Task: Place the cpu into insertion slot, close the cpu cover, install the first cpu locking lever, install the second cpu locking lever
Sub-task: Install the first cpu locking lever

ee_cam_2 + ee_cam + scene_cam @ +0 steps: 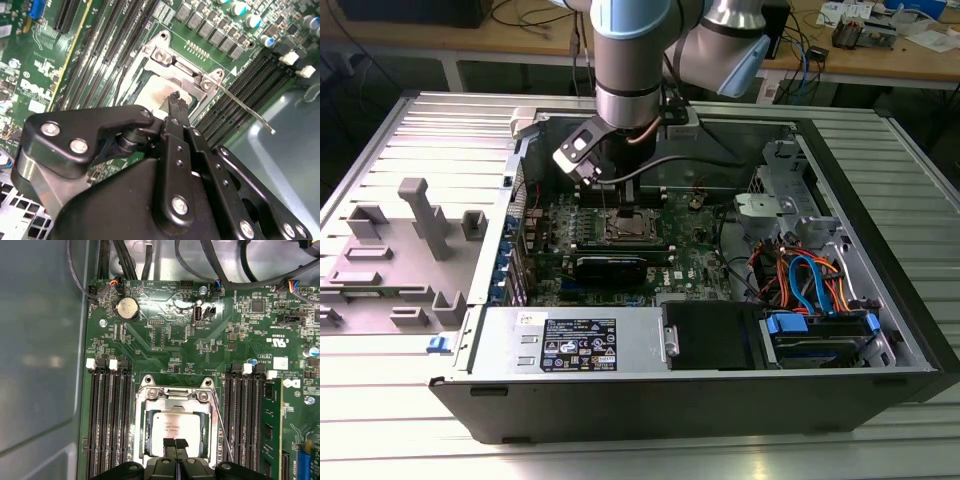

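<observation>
In the exterior view my gripper [618,207] hangs inside the open computer case, just above the insertion slot [626,228]. In the first wrist view the silver-grey cpu [176,426] lies in the insertion slot [139,440], whose pin field is hidden beneath it. The cpu cover [175,397] lies flat around the cpu. My gripper [175,444] is shut with nothing between its tips, which sit over the cpu's edge. A thin locking lever [221,427] runs along one side of the slot. In the second wrist view this lever [246,108] sticks up free past a fingertip [175,101].
Long black memory slots [107,425] flank the socket on both sides. A long black card [620,267], the power supply [570,345] and orange and blue cables [810,280] fill the case. A grey fixture plate [400,250] lies at the exterior view's left.
</observation>
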